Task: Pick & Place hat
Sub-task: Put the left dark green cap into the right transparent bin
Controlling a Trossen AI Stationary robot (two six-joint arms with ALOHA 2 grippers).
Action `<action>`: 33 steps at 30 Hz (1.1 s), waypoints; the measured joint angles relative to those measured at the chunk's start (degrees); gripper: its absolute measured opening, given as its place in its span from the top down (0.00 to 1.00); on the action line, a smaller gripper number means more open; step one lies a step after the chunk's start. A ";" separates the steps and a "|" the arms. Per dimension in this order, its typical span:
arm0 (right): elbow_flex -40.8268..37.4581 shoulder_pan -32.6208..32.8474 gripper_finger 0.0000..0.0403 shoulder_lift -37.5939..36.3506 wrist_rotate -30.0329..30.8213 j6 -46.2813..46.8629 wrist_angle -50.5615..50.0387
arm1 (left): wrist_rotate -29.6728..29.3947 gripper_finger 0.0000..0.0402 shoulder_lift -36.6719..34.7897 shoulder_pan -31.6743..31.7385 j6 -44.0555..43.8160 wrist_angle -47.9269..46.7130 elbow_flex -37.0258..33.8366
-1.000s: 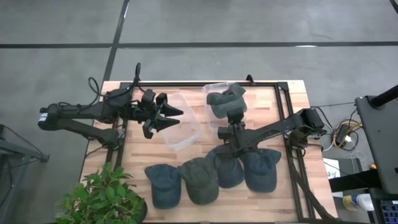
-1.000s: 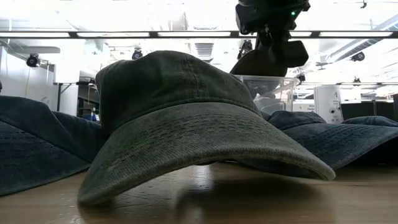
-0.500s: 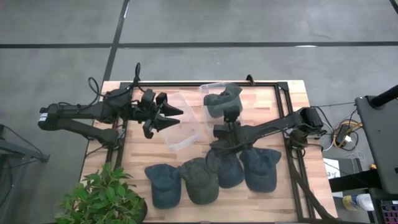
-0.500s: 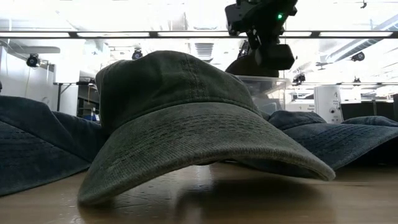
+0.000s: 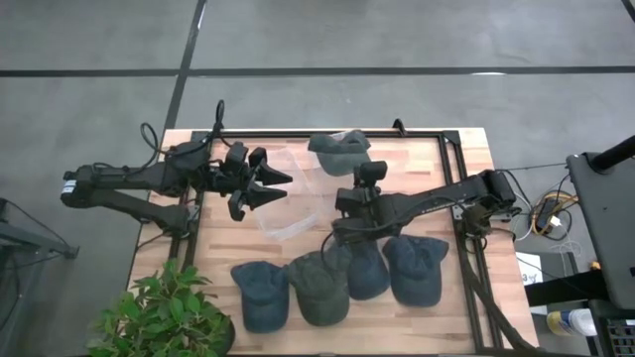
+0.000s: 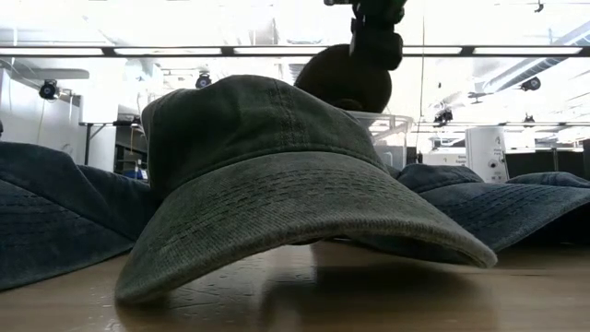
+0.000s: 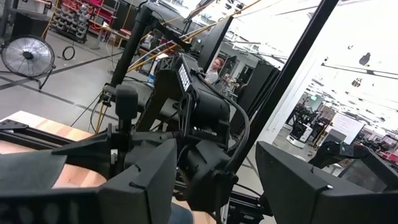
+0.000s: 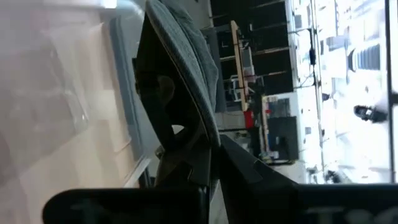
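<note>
Right gripper (image 5: 357, 176) clamped on hat (image 5: 339, 146), at table's (image 5: 466, 159) 12 o'clock, over bin (image 5: 288, 193) rim. Left gripper (image 5: 273, 186) waiting at 9 o'clock, fingers apart. Best carried fully over the bin before releasing, brim clear of the wall.

No readable text, labels or numbers anywhere; white lettering on dark arm housing (image 7: 185, 78), upper centre of left wrist view, too blurred to read.

Even overhead light, blown-out ceiling glare in low view, blurred right wrist view
</note>
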 joint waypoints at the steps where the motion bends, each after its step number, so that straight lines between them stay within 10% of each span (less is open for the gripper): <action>1: 0.01 -0.02 0.97 0.00 0.01 0.32 -0.08 | 0.01 0.47 0.00 -0.02 0.00 -0.03 0.00; 21: -5.68 -0.74 0.97 0.00 -6.09 0.62 0.65 | -0.14 0.47 0.00 0.00 0.20 -0.10 0.00; 33: -3.63 -0.61 0.97 -1.14 2.73 1.87 1.09 | -0.22 0.47 0.00 0.00 2.10 -0.11 0.00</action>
